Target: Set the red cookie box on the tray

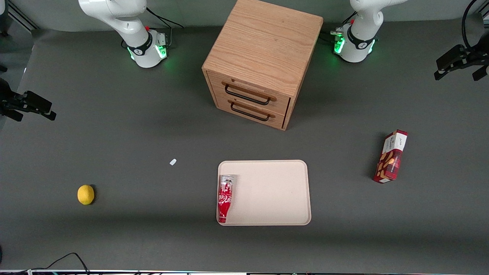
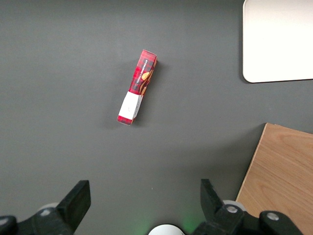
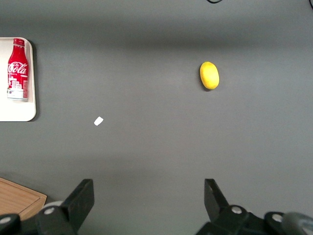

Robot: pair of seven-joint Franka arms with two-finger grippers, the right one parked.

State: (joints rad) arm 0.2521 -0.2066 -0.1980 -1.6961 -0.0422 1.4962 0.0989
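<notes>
Gripper [image 2: 144, 196], in the left wrist view, hangs high over bare dark table with its fingers [image 2: 78, 198] spread wide and empty; the red cookie box [image 2: 137, 86] lies well ahead of it, apart from the tray [image 2: 274, 58]. Front view: the box [image 1: 390, 156] stands on the table toward the working arm's end, well apart from the beige tray [image 1: 275, 191], where a cola bottle [image 1: 225, 198] lies.

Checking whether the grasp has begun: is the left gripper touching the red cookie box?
Apart. The left wrist view shows the gripper with jaws open and bare table between it and the red cookie box, which lies alone on the table.
</notes>
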